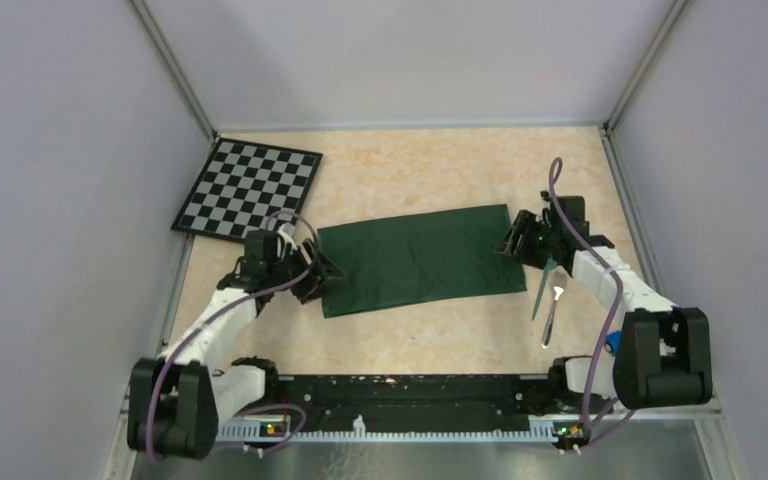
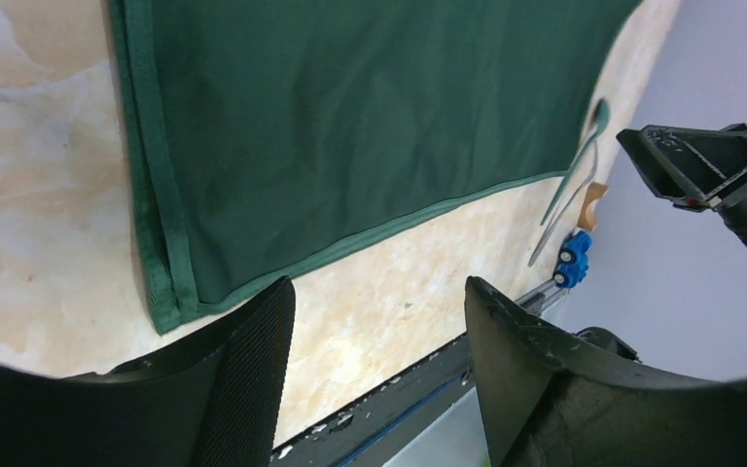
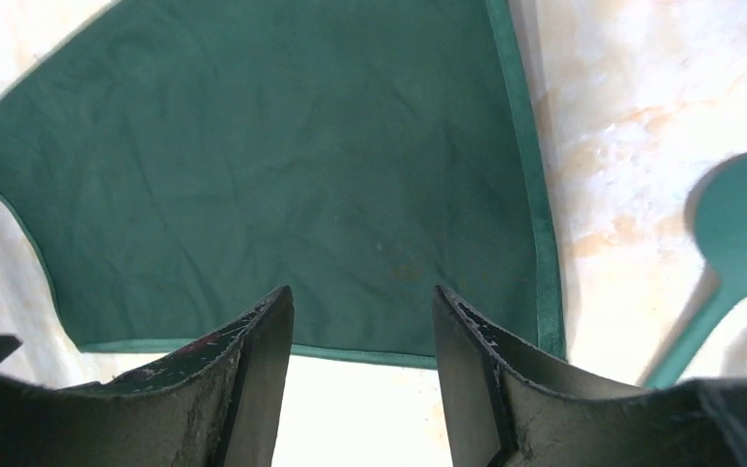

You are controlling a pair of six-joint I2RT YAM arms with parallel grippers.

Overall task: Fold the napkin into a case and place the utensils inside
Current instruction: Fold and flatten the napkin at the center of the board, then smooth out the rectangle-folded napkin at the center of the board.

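Note:
The dark green napkin [image 1: 420, 258] lies flat mid-table as a wide rectangle, its left end showing a doubled hem [image 2: 160, 195]. No narrow case shows. My left gripper [image 1: 328, 272] is open and empty at the cloth's near left corner, jaws over bare table [image 2: 379, 284]. My right gripper [image 1: 510, 243] is open and empty at the cloth's right end, just off its edge [image 3: 362, 292]. The napkin fills the right wrist view [image 3: 282, 185]. The utensils [image 1: 547, 298] lie side by side right of the cloth; the teal head shows in both wrist views [image 3: 744, 229] [image 2: 599, 115].
A black-and-white checkered board [image 1: 248, 188] lies at the back left. A blue toy car [image 1: 611, 343] [image 2: 571, 261] and a small tan wooden piece [image 2: 595, 204] sit near the right arm's base. Grey walls enclose the table on three sides.

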